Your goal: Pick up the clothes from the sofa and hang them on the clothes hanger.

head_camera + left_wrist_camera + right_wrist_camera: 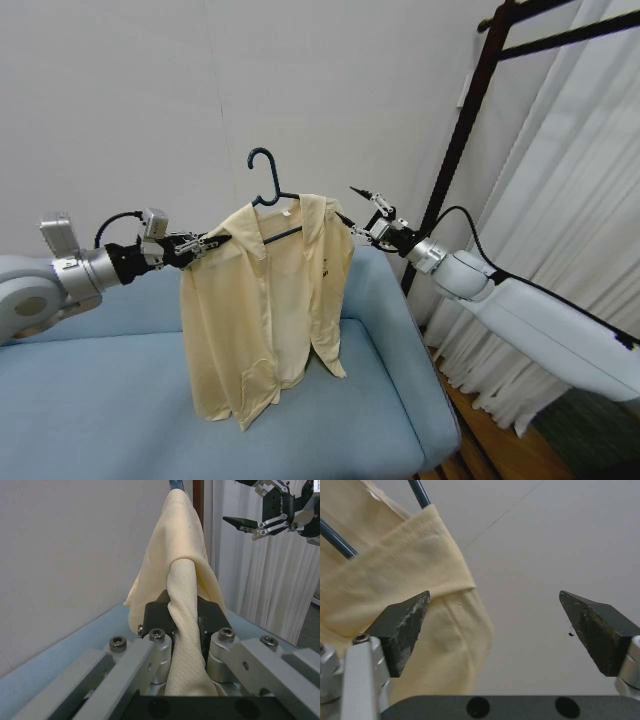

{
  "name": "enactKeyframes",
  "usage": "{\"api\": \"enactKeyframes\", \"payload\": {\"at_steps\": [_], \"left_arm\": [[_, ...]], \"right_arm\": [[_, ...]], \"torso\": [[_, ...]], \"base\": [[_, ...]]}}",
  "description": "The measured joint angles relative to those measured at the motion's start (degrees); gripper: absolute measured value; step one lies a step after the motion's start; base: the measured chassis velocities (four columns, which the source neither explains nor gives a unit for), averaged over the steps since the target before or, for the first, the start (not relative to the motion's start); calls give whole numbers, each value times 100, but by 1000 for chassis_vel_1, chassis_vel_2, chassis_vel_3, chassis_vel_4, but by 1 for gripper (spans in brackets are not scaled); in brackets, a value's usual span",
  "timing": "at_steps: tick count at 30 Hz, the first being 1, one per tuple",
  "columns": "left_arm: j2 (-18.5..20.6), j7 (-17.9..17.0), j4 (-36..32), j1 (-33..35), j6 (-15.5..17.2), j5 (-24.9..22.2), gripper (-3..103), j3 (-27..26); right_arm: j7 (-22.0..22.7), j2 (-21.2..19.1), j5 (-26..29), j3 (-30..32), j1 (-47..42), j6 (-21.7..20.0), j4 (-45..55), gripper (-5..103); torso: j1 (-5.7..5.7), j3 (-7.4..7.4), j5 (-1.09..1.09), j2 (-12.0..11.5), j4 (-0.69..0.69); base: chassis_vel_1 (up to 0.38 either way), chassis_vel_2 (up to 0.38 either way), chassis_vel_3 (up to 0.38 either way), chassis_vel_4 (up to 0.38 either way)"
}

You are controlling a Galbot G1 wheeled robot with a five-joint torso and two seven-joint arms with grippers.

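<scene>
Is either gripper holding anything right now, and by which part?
The left gripper pinches the yellow shirt by a bunched fold at its shoulder. The right gripper is open, holding nothing.

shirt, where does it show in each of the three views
Head view: shirt hangs mid-picture over the sofa, left gripper shut on one shoulder, right gripper open by the other.
Left wrist view: shirt pinched in that gripper, running away from the camera.
Right wrist view: shirt beside one finger of the open gripper.
Shared landmark: the blue hanger inside the shirt.

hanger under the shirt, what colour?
Dark blue hanger; the head view shows it best.
</scene>
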Motion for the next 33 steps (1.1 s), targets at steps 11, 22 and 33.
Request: {"api": "enactKeyframes", "payload": {"at_steps": [11, 22, 33], "left_arm": [[105, 519, 219, 19, -276, 333, 8, 24], [433, 1718, 506, -11, -597, 708, 8, 19], [585, 1949, 512, -117, -657, 554, 8, -5]], "right_arm": [[-3334, -495, 3964, 430, 1011, -2678, -253, 100], [-3772, -126, 4494, 78, 1874, -4082, -628, 100], [-3697, -418, 5410, -709, 2402, -4637, -449, 100]], "torso": [[-1, 0, 0, 1, 1], [-1, 0, -2, 1, 3], [-1, 0, 1, 1, -2]], "base": [[0, 0, 0, 0], [0, 0, 0, 0], [0, 0, 0, 0]]}}
